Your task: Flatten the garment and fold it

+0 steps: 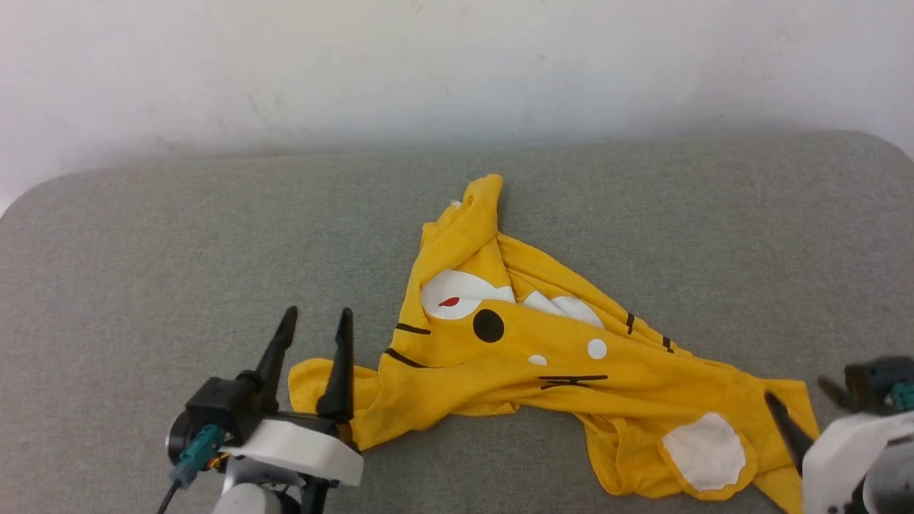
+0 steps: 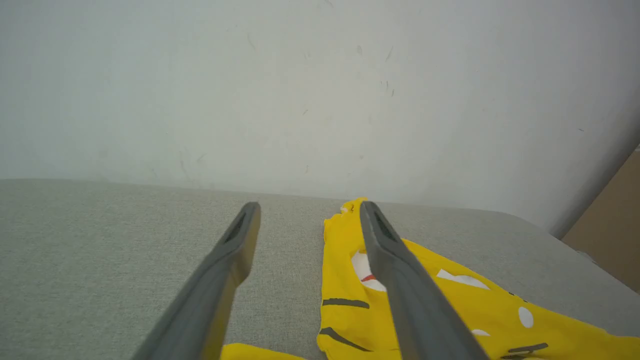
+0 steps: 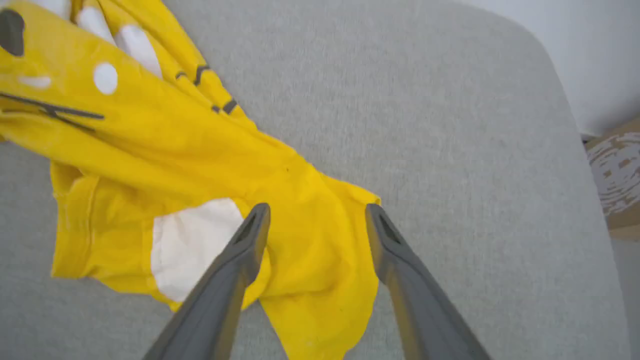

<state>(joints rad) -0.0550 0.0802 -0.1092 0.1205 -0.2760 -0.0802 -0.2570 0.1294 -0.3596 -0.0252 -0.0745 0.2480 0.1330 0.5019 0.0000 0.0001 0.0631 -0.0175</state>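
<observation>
The garment is a bright yellow T-shirt with white patches, a black eye and thin black stripes. It lies crumpled in a rough triangle on the grey cushioned surface. My left gripper stands open at the shirt's left tip, its fingers pointing at the wall. In the left wrist view the left gripper holds nothing, with the garment to the right of it. My right gripper is at the shirt's lower right corner. In the right wrist view the right gripper hovers open over that corner of the garment, beside a white patch.
A white wall runs along the far edge of the surface. Beyond the surface's rounded right corner is a brown cardboard box. Bare grey fabric lies on the left and along the back.
</observation>
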